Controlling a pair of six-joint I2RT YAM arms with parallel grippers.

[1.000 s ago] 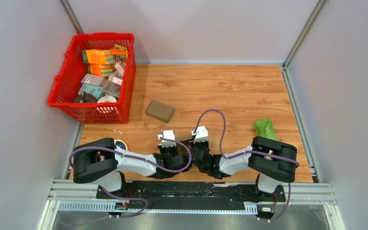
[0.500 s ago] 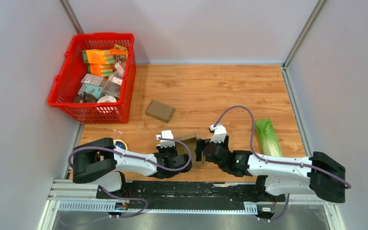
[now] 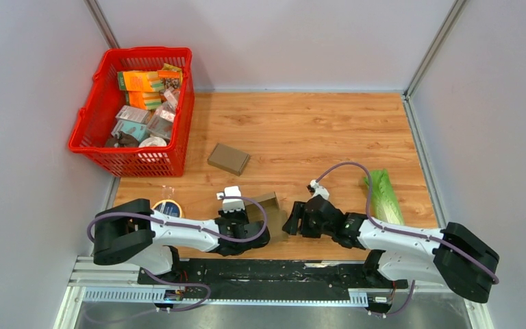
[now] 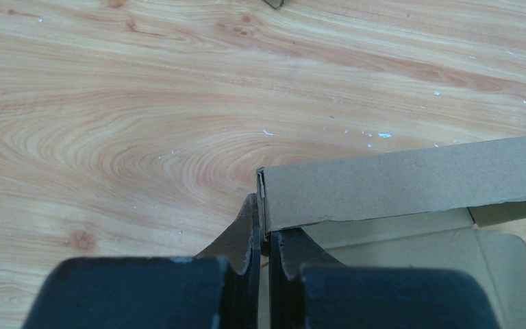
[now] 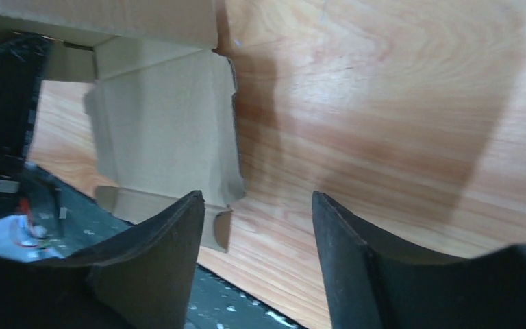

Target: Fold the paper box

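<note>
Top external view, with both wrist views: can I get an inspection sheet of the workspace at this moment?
Surface: wooden table, with pale specks in the left wrist view.
Job's things: paper box open near the arm bases, one wall raised, other flaps flat.
Clutter: closed brown box; red basket full of packets; leafy vegetable; round object, type unclear.
Grippers: left pincer shut on the corner of the raised wall; right pincer open at the box's right edge, contact unclear.
Cables: purple cables loop above each arm, clear of the box.
Surroundings: grey walls on three sides.
</note>
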